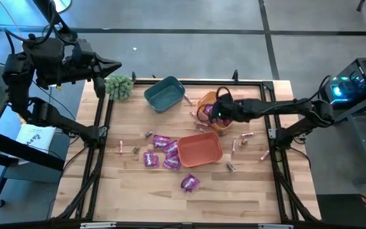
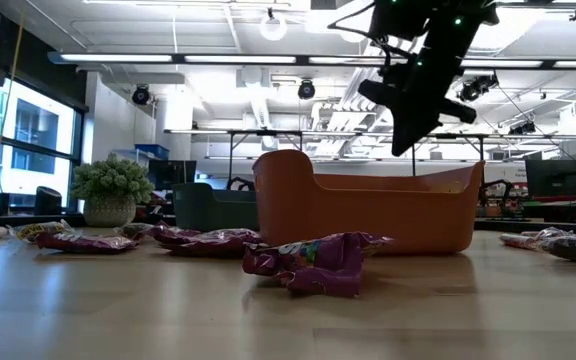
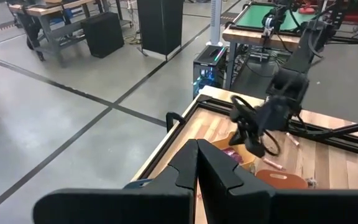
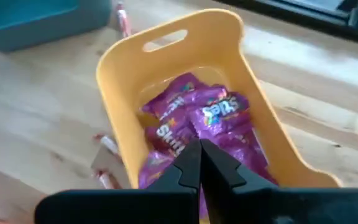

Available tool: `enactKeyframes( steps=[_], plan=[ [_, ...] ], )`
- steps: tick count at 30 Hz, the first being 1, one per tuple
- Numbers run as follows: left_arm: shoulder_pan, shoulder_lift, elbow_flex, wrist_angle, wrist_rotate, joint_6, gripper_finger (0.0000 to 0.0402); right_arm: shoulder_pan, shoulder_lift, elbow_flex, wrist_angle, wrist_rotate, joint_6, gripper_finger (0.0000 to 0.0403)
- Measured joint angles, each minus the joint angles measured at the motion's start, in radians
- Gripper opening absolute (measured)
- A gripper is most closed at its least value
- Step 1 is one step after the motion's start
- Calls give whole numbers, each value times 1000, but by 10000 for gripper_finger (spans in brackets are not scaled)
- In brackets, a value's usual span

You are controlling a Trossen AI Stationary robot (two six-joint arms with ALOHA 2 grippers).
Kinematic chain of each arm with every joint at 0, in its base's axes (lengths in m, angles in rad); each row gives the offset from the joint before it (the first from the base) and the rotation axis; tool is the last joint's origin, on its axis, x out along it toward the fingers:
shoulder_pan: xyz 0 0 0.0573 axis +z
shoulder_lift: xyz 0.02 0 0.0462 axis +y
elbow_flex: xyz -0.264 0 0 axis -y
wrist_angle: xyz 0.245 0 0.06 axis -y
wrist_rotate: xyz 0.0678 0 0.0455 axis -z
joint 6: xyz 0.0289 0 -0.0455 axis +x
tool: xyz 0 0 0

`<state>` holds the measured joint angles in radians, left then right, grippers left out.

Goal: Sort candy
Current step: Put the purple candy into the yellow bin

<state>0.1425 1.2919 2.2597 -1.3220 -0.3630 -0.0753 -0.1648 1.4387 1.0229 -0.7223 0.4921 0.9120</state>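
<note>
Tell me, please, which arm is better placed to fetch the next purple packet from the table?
The right, probably. The right gripper hangs over the yellow bin holding purple packets, near the loose packets mid-table. The left gripper sits off the table's far left corner, fingers together.

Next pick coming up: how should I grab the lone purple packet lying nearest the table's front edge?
Come straight down on the purple packet. It lies flat and crumpled, apart from the orange bin, so pinch across its narrower middle, where the raised wrinkles give the gripper something to close on.
</note>
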Motion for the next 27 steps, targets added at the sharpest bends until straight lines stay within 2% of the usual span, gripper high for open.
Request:
enactKeyframes(
  steps=[3, 7, 10, 14, 19, 22, 27],
  plan=[
    [0, 0, 0, -15, 3, -4, 0, -61, -1, 3, 17, -109, -71, 0],
    [0, -1, -19, -144, 54, -80, 0, -54, -37, 4, 144, -133, -179, 0],
    [-25, -9, -110, -252, 93, -216, 0, -40, -60, 4, 239, -160, -224, 0],
    [-136, -48, -374, -177, 105, -321, 0, -32, -75, 4, 388, -269, -298, 0],
    [-267, -115, -812, 133, 128, -401, 0, -31, -73, 4, 560, -436, -345, 0],
    [-313, -138, -1058, 346, 182, -473, 0, -31, -71, 4, 634, -507, -337, 0],
    [-342, -169, -1361, 589, 271, -638, 0, -18, -21, 4, 729, -620, -313, 8]
  ],
)
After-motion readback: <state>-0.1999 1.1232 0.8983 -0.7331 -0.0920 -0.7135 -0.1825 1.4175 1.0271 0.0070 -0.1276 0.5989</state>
